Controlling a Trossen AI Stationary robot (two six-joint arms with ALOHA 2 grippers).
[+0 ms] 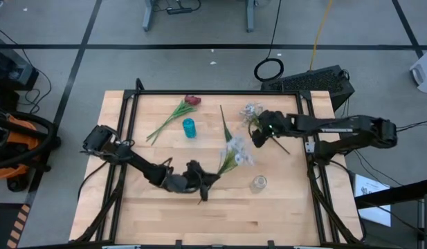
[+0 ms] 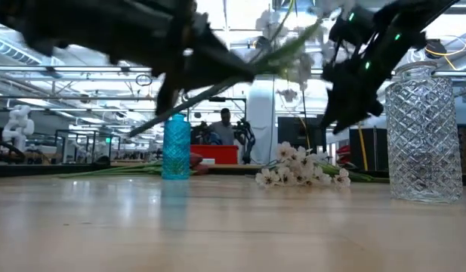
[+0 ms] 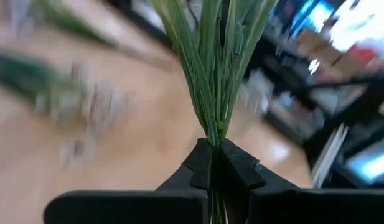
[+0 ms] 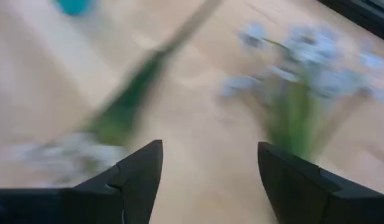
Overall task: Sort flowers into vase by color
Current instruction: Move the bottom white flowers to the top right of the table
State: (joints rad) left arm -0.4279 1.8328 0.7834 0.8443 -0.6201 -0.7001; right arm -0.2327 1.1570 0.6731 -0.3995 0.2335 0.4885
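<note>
My left gripper [image 1: 203,184] sits near the table's middle, shut on a spray of white blossoms [image 1: 238,152] that shows raised in the low view [image 2: 289,41]. My right gripper [image 1: 257,136] hovers open beside a pale blue spray [image 1: 251,111] lying on the table, touching nothing; in its wrist view the spray [image 4: 304,56] lies ahead of the open fingers [image 4: 207,168]. A red tulip [image 1: 192,102] lies flat toward the far edge. A small blue vase [image 1: 189,128] and a clear glass vase [image 1: 259,183] stand upright. My left gripper pinches the white spray by the lower end of its bunched green stems [image 3: 213,134] between its two fingers [image 3: 201,165]. The stems run straight out ahead of the fingers. The spray is lifted clear of the table, slanting up toward its blossoms [image 2: 293,68].
A long green leafy stem [image 1: 225,123] lies between the blue vase and the right gripper. A black frame [image 1: 213,93] borders the table top. Bare wood [image 1: 268,221] stretches along the near edge. A person [image 2: 225,125] shows far behind the table.
</note>
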